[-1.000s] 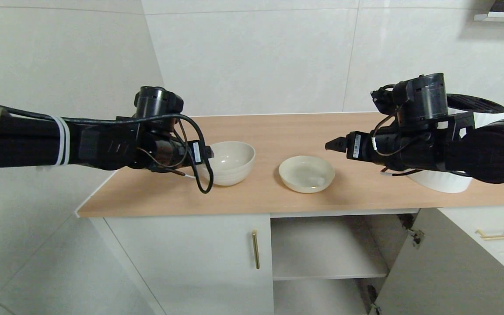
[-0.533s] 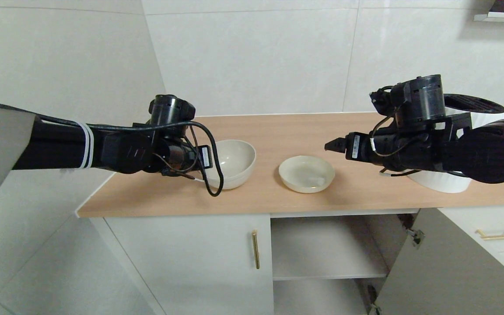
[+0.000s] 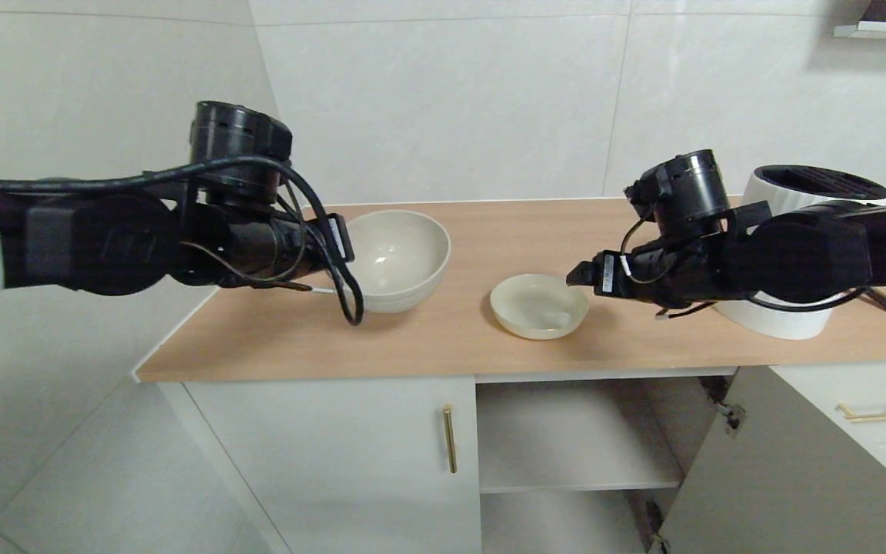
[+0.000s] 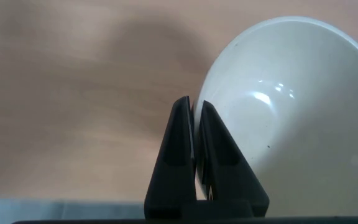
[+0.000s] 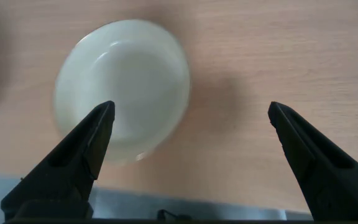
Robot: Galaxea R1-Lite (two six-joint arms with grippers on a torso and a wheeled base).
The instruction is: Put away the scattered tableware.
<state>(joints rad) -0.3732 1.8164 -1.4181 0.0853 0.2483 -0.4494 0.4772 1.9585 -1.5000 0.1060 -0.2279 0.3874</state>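
Head view showed the left end effector (image 4: 194, 109) clamped on the rim of a deep off-white ceramic bowl (image 3: 397, 258), tilted over the wooden counter (image 3: 489, 338). The right end effector (image 3: 575, 274) hung wide open just above a shallow pale dish (image 3: 539, 308) — mid-counter.

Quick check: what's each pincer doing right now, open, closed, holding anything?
Left pincer: closed on the rim of the deep bowl.
Right pincer: open, holding nothing, by the shallow dish.
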